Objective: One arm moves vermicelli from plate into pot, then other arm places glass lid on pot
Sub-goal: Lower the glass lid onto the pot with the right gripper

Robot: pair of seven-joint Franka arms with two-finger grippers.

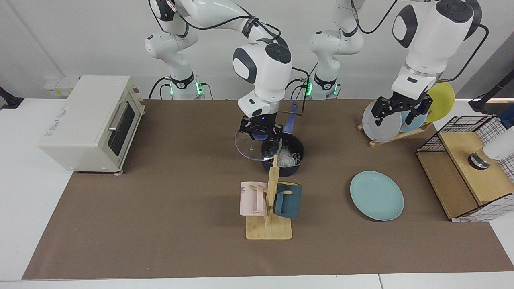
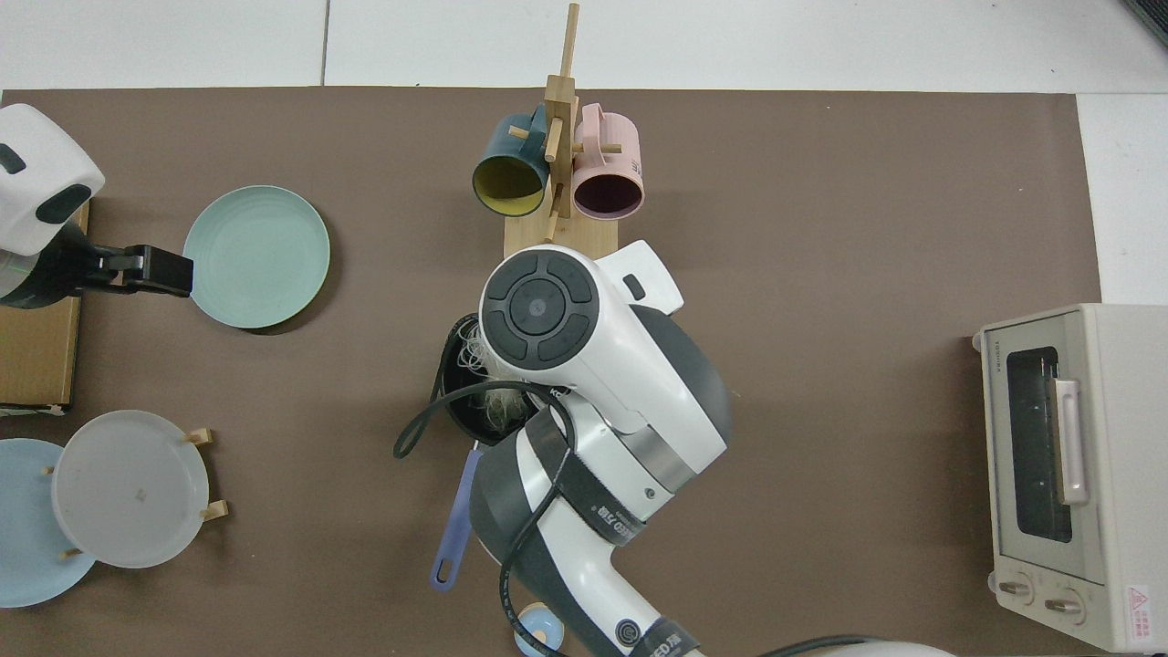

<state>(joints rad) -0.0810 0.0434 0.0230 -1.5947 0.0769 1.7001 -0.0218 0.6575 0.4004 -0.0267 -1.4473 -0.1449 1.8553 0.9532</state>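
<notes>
Right gripper, fingers pinched on the blue knob of the glass lid, holds the lid tilted in the air, overlapping the rim of the pot. The vermicelli lies inside the pot. Left gripper, fingers spread and empty, hangs before the rack plates, well apart from the bare teal plate.

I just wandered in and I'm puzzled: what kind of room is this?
Probably a robotics lab staged as a kitchen: two white robot arms at one table, with a toaster oven, a mug rack and a saucepan.
</notes>
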